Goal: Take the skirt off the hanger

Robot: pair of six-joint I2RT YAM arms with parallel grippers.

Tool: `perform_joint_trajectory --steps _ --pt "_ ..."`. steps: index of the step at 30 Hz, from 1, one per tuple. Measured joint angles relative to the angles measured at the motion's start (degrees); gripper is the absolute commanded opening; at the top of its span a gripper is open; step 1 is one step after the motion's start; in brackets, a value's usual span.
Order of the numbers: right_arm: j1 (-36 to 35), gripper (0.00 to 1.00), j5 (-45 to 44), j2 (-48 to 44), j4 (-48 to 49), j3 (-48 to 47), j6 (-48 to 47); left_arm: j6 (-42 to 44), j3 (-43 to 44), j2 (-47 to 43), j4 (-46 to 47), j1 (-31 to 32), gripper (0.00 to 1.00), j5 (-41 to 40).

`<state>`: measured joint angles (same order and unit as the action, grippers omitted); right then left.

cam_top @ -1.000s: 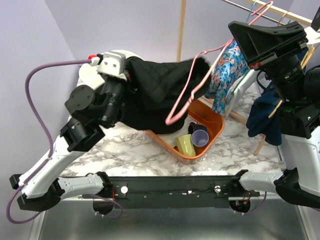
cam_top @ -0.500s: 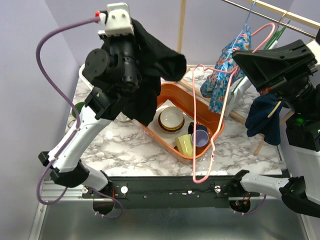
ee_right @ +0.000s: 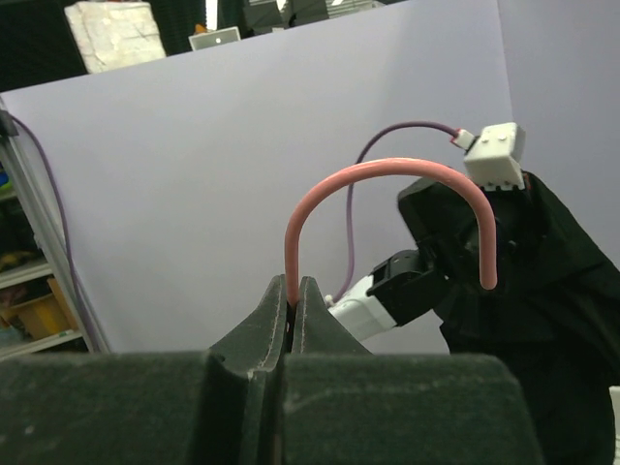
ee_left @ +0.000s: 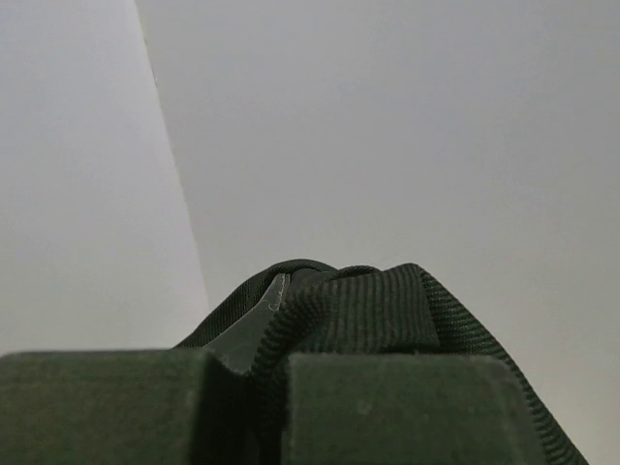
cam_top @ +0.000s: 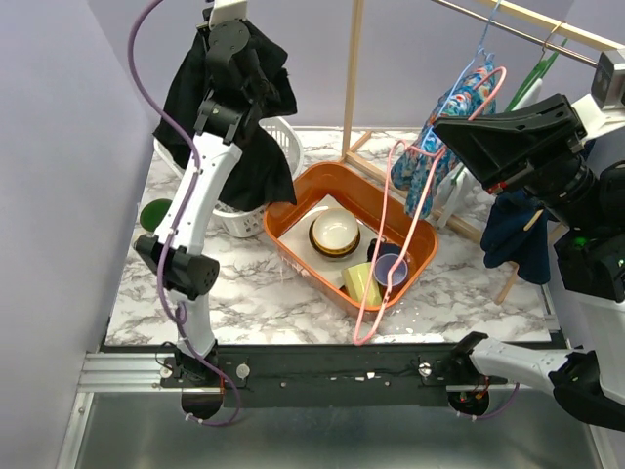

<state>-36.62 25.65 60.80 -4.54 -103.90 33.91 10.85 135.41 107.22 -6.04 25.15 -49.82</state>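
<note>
The black skirt (cam_top: 252, 127) hangs high at the back left, held up by my left gripper (cam_top: 230, 44), whose fingers are mostly buried in the cloth. In the left wrist view my left gripper (ee_left: 273, 334) is shut on the skirt's ribbed waistband (ee_left: 358, 305). The pink hanger (cam_top: 393, 230) is bare and dangles over the tub, apart from the skirt. My right gripper (cam_top: 439, 129) holds it near the hook. In the right wrist view my right gripper (ee_right: 294, 295) is shut on the hanger's hook (ee_right: 387, 174).
An orange tub (cam_top: 291, 203) holding a bowl (cam_top: 335, 233) and cups (cam_top: 363, 283) sits mid-table. A white laundry basket (cam_top: 283, 137) stands behind the left arm. A wooden rack (cam_top: 354, 68) at the back right carries a floral garment (cam_top: 457, 112) and a dark blue one (cam_top: 518, 234).
My left arm has moved back with the skirt, pulling it off the hanger. The bare hanger has swung down and now hangs from my right gripper.
</note>
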Motion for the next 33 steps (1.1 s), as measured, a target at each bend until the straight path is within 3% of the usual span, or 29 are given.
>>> perform_joint_trajectory --steps 7,14,21,24,33 --pt "0.0 0.01 0.2 0.94 -1.18 0.55 -1.25 -5.88 0.13 7.45 -3.08 -8.72 0.0 4.37" --pt "0.0 0.01 0.79 3.32 -1.25 0.5 -1.42 -12.92 -1.88 8.55 -3.98 -13.81 0.0 10.97" --pt "0.0 0.01 0.79 5.05 -1.38 0.9 -1.25 -22.95 -25.66 0.07 -3.1 -13.27 0.0 17.22" --pt "0.0 0.01 0.79 5.2 -1.31 1.03 -0.79 -25.97 -31.43 -1.05 -3.78 -13.18 0.0 17.33" --pt "0.0 0.01 0.68 4.0 -1.4 3.28 -0.33 -36.13 -27.12 3.04 -16.72 -14.75 0.0 18.25"
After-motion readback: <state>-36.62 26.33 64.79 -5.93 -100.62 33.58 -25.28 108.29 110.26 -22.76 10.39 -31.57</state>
